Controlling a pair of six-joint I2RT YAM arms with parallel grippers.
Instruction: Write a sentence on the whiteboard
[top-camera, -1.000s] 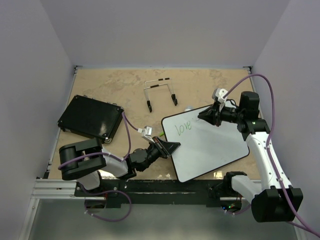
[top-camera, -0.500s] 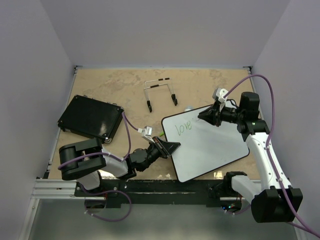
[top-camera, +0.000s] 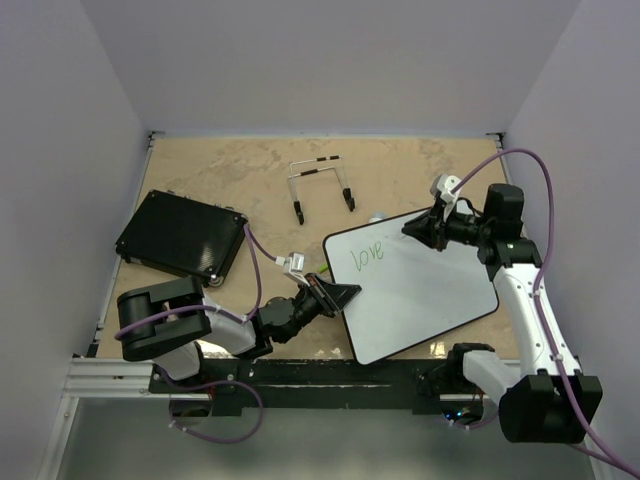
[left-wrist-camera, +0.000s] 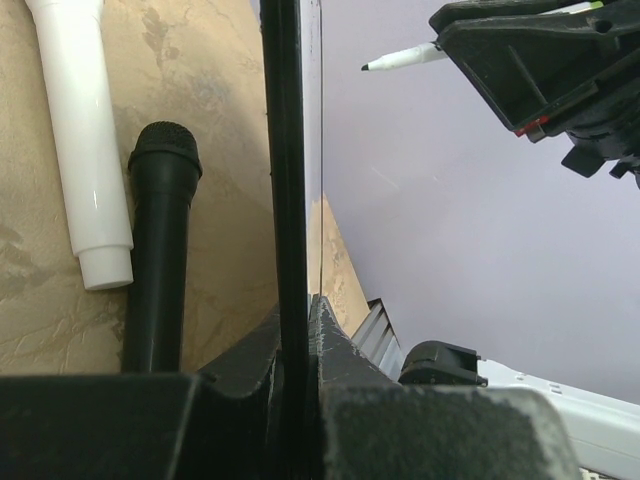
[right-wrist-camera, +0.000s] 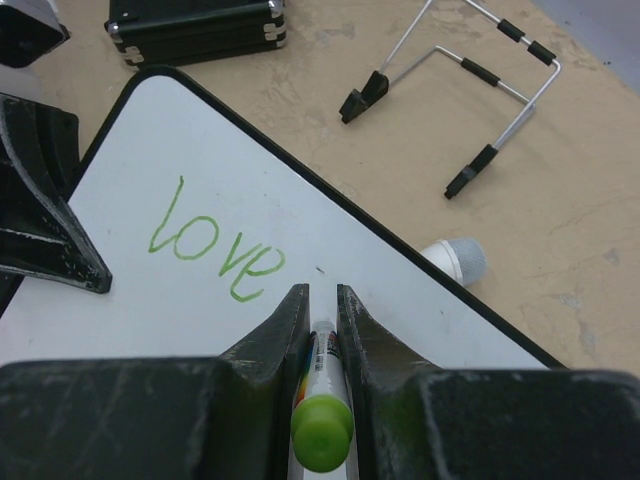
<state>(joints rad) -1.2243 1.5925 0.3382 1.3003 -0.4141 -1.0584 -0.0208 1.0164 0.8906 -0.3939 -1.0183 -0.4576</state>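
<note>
Top external, right arm (top-camera: 527, 295) arched, right tool (top-camera: 410, 229) over whiteboard (top-camera: 425, 290)

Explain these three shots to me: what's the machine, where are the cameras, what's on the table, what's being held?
The machine is two robot arms bolted at the table's near edge, each ending in a two-finger claw. The wide picture comes from a fixed camera above and behind the arms. The other two come from a camera on each wrist, looking out along that arm's own fingers.

On the tan table are a whiteboard, a black case and a wire stand. The left wrist view also shows a black microphone and a white cylinder beside it.

The left claw is shut on the whiteboard's edge. The right claw is shut on a green-capped marker, which points at the board just past the green word "love".
</note>
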